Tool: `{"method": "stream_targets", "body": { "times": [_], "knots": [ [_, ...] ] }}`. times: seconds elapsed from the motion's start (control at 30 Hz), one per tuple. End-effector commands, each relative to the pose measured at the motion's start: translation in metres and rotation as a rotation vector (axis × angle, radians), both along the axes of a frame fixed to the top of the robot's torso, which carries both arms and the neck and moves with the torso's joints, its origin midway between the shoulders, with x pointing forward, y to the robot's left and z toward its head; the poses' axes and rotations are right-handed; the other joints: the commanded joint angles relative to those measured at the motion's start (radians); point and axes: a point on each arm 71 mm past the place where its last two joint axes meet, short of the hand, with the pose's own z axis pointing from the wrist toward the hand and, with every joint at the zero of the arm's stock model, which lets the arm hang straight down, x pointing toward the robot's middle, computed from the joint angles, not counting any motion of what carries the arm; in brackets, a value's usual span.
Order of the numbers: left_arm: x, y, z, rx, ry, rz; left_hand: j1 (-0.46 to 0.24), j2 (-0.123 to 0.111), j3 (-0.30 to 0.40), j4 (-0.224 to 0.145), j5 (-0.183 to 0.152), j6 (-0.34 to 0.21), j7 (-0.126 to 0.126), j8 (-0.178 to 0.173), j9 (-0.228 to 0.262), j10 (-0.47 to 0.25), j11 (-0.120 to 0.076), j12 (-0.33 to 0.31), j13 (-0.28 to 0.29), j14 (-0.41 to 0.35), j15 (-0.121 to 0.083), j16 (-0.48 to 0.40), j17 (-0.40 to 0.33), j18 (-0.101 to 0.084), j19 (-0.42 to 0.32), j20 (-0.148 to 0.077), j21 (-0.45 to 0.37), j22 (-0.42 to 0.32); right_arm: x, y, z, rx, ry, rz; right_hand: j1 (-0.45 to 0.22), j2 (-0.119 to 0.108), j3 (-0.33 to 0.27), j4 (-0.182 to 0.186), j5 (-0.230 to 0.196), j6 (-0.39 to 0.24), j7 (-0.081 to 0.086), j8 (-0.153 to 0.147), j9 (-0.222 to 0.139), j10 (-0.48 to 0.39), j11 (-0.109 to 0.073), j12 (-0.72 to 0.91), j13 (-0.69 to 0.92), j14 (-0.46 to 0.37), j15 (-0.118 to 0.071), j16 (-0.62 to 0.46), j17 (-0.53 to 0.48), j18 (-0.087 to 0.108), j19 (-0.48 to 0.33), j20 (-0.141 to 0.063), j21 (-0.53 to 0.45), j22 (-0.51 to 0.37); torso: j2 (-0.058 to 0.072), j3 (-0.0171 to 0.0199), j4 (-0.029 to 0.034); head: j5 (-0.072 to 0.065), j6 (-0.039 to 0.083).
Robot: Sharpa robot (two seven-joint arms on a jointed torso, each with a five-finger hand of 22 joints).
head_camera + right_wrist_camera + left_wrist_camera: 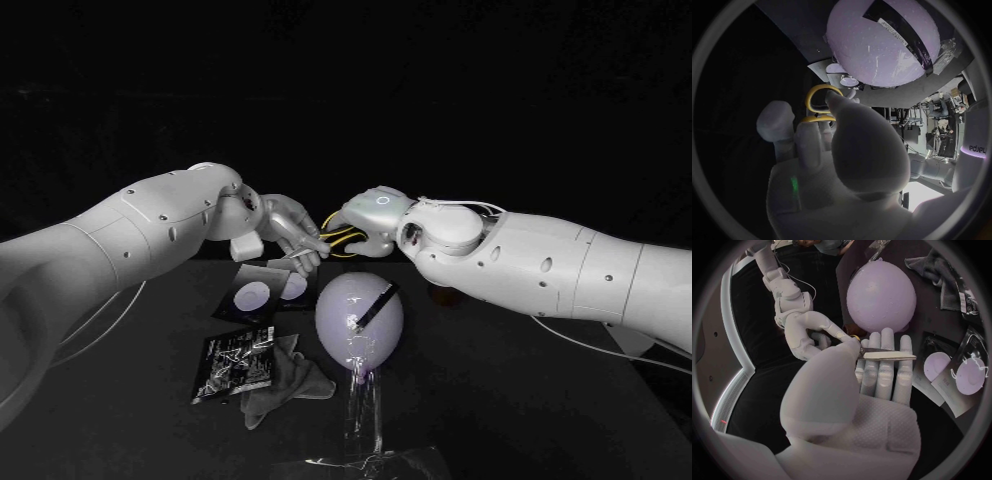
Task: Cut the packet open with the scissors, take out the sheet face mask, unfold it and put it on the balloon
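While both hands meet over the far part of the table, the balloon (343, 326) stands nearer the robot on a clear stand (361, 405). It is pale and egg-shaped, with its long axis upright and its narrow end down. A black strip (378, 304) slants across its upper side.

The left hand (289, 232) has its fingers laid side by side under the blades and its thumb pressed on top, so it holds the blade end. The right hand (368, 212) curls its fingers at the yellow loops (340, 237) and grips the handle end.

A black packet (235, 365) with silver print lies flat on the robot's left of the stand, its long axis running toward the robot. Whether it is cut open cannot be told. A crumpled grey cloth (283, 388) touches its edge.

Farther off, just under the left hand, lie two dark packets, each with one pale disc (267, 292).

The scissors (889, 355) hang between the two hands above the balloon's far side. Their long axis runs across the table, handles toward the robot's right and blades toward its left. The blades look closed together.
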Motion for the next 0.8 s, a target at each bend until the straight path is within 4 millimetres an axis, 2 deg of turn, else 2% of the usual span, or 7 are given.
{"method": "stream_targets", "body": {
  "times": [0.03, 0.13, 0.2, 0.6, 0.67, 0.73, 0.8],
  "knots": [
    [-0.0004, -0.0001, -0.0005, -0.003, 0.021, 0.004, 0.001, 0.012, 0.074, -0.08, 0.003, -0.005, 0.002, 0.005, -0.002, 0.039, -0.03, 0.003, 0.002, 0.005, -0.001, -0.001, 0.002, 0.013, 0.005, -0.005, 0.004, 0.001, -0.0036, 0.0039, 0.0032, 0.042, 0.009, 0.062, -0.007, 0.008, 0.025, -0.008, -0.006, -0.001, 0.018, 0.001, -0.007, 0.016, -0.034, 0.0, -0.001, 0.06, -0.027, 0.003, 0.001, -0.003, 0.004, -0.005, 0.005, 0.102, 0.0, 0.0009, -0.0007, 0.0, -0.001],
    [-0.0004, 0.0002, -0.001, -0.004, 0.026, 0.006, 0.001, 0.012, 0.074, -0.08, 0.003, -0.005, 0.002, 0.005, -0.002, 0.039, -0.03, 0.003, 0.002, 0.005, -0.001, -0.001, 0.002, 0.013, 0.005, -0.005, 0.004, 0.001, -0.0028, 0.002, 0.0038, 0.049, 0.012, 0.059, -0.02, -0.005, 0.041, -0.017, -0.005, -0.017, 0.042, -0.005, -0.017, 0.015, -0.041, -0.005, -0.003, 0.062, -0.035, 0.008, 0.007, -0.004, 0.005, -0.009, 0.01, 0.107, 0.001, 0.0005, -0.0005, -0.001, -0.002],
    [-0.0003, 0.0007, -0.0012, -0.005, 0.029, 0.008, 0.0, 0.012, 0.074, -0.081, 0.003, -0.005, 0.001, 0.006, -0.001, 0.04, -0.03, 0.003, 0.002, 0.005, -0.001, -0.001, 0.002, 0.013, 0.005, -0.005, 0.005, 0.002, -0.0028, 0.0009, 0.0047, 0.059, 0.009, 0.064, -0.032, -0.017, 0.042, -0.022, -0.004, -0.018, 0.055, -0.003, -0.021, 0.0, -0.022, -0.005, -0.003, 0.061, -0.023, 0.007, 0.004, -0.004, 0.005, -0.009, 0.008, 0.109, 0.0, 0.0007, -0.0001, 0.0, -0.003],
    [0.0, 0.0045, -0.0026, -0.008, 0.055, 0.022, 0.0, 0.012, 0.075, -0.082, 0.003, -0.006, 0.001, 0.006, 0.0, 0.04, -0.03, 0.003, 0.002, 0.005, -0.001, -0.001, 0.002, 0.013, 0.005, -0.005, 0.005, 0.002, -0.0036, -0.0028, 0.0076, 0.099, 0.019, 0.1, -0.077, -0.022, 0.13, -0.053, -0.004, 0.076, 0.079, 0.039, -0.029, 0.07, -0.004, -0.004, -0.003, 0.063, -0.006, 0.017, 0.01, -0.007, 0.009, -0.007, 0.023, 0.127, -0.001, 0.0, -0.0002, 0.0, -0.005],
    [0.0, 0.0047, -0.0027, -0.009, 0.058, 0.023, 0.0, 0.012, 0.075, -0.082, 0.003, -0.006, 0.001, 0.006, 0.0, 0.04, -0.03, 0.003, 0.002, 0.005, -0.001, -0.001, 0.002, 0.012, 0.005, -0.005, 0.005, 0.002, -0.0034, -0.003, 0.0073, 0.099, 0.028, 0.103, -0.094, -0.024, 0.129, -0.054, -0.004, 0.08, 0.067, 0.039, -0.033, 0.056, 0.047, -0.004, -0.002, 0.06, 0.033, 0.013, 0.0, -0.014, 0.006, 0.01, 0.014, 0.126, 0.0, -0.0002, -0.0002, 0.0, -0.005],
    [-0.0002, 0.0048, -0.0029, -0.009, 0.062, 0.023, 0.0, 0.012, 0.075, -0.082, 0.003, -0.006, 0.001, 0.006, 0.0, 0.04, -0.03, 0.003, 0.002, 0.005, -0.001, -0.001, 0.002, 0.012, 0.005, -0.005, 0.005, 0.002, -0.0032, -0.0034, 0.0073, 0.103, 0.038, 0.107, -0.098, -0.024, 0.13, -0.061, -0.006, 0.075, 0.061, 0.035, -0.037, 0.03, 0.059, -0.007, -0.004, 0.057, 0.041, 0.006, -0.015, -0.009, 0.001, 0.015, -0.006, 0.122, 0.0, -0.0003, -0.0001, 0.001, -0.005],
    [-0.0002, 0.0047, -0.003, -0.01, 0.065, 0.024, 0.0, 0.012, 0.075, -0.082, 0.003, -0.006, 0.001, 0.006, 0.0, 0.04, -0.03, 0.003, 0.002, 0.005, -0.001, -0.001, 0.002, 0.012, 0.005, -0.005, 0.005, 0.002, -0.0019, -0.0044, 0.0077, 0.124, 0.06, 0.103, -0.102, -0.024, 0.128, -0.071, -0.006, 0.072, 0.055, 0.031, -0.043, 0.011, 0.093, -0.005, -0.002, 0.054, 0.084, 0.006, -0.018, -0.016, -0.001, 0.037, -0.014, 0.121, 0.0, -0.0001, 0.0004, 0.001, -0.006]
  ]
}}
